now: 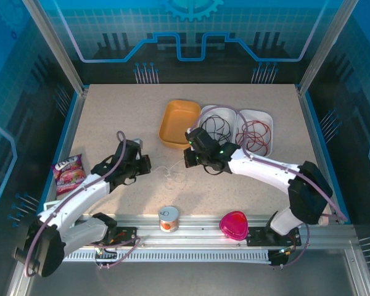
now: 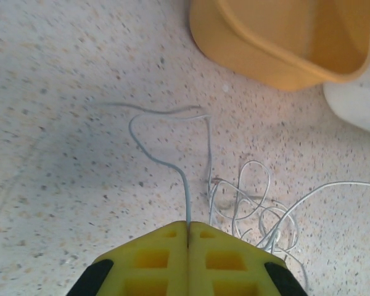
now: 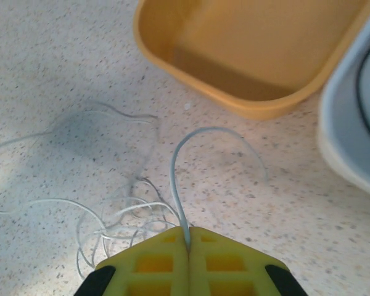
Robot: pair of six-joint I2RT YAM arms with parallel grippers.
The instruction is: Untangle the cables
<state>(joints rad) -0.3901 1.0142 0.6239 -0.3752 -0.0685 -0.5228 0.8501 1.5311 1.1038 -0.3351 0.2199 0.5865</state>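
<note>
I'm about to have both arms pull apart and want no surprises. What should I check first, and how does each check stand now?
1. Left tool shut on the pale cable: ok.
2. Right tool shut on the same cable: ok.
3. Tangle lying on the table between the tools: ok.
4. Black cable and red cable apart from it, in the white trays: ok.
5. Loops loose enough to slip free: cannot tell.
</note>
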